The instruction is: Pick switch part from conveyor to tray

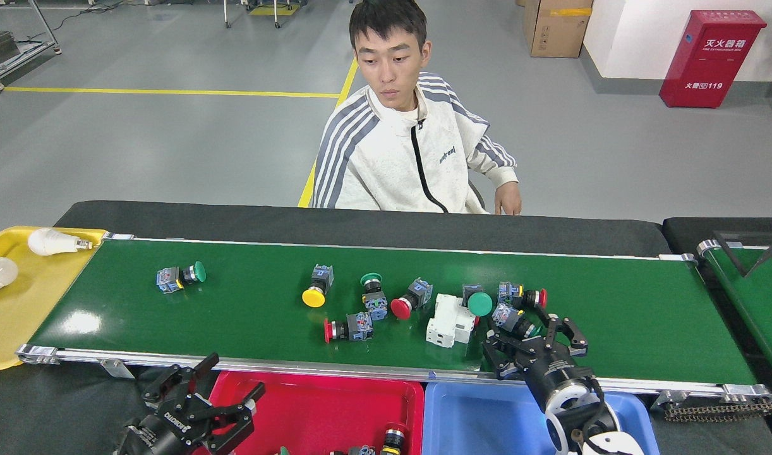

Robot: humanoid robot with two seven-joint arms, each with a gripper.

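A green-capped switch (515, 323) lies on the conveyor (613, 316), between the fingers of the right gripper (532, 339), which are closing on it. The left gripper (215, 395) hangs wide open and empty at the red tray (316, 404), beside the blue tray (468, 417).

- My left gripper (218, 395) hangs low at the near left, fingers spread apart.
- My right gripper (530, 338) reaches forward from the lower right, fingers closing around a green-capped switch.
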